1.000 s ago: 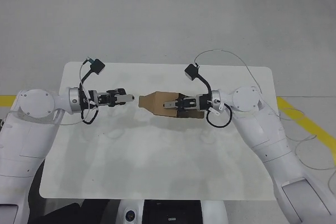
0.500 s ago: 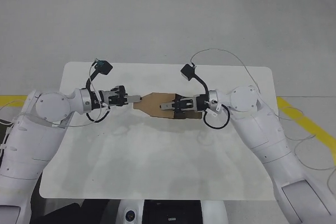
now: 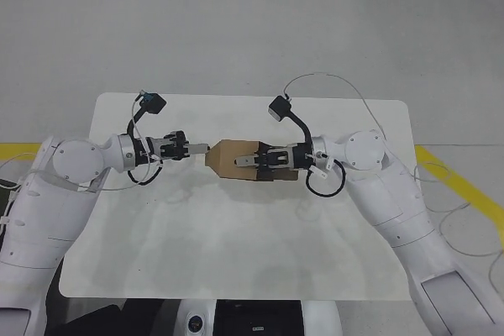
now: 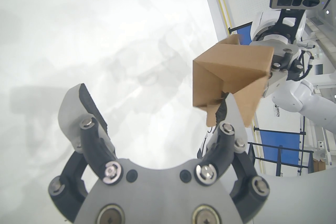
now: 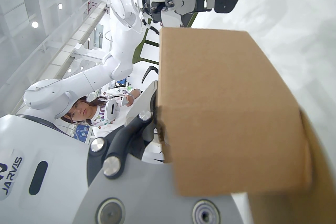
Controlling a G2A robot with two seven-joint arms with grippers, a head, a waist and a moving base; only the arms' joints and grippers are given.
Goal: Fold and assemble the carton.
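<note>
Since a second ago the pointed flap that stuck out from the carton [image 3: 235, 155] toward the left arm has stayed out, so that end still looks pointed, and the left gripper [image 3: 203, 148], which was apart from the cardboard then, has come across to meet it. The carton is brown cardboard, partly formed into a box, and sits over the far middle of the table [image 3: 235, 252], between the two grippers; whether its underside touches the tabletop cannot be told. In the left wrist view its near end [image 4: 231, 78] shows creased panels meeting at a corner. The right gripper [image 3: 256, 158] is clamped on the carton from the opposite end, one finger lying along the top panel in the top view. In the right wrist view a finger [image 5: 148, 101] presses against the edge of a flat cardboard wall [image 5: 223, 104], while the other finger is hidden behind it. The left gripper [image 4: 154, 93] is spread wide and grasps nothing: one of its fingertips [image 4: 227, 104] is against the carton's folded end and the other [image 4: 81, 93] stands free above the white table. Both arms reach in from opposite sides, roughly in line with each other.
</note>
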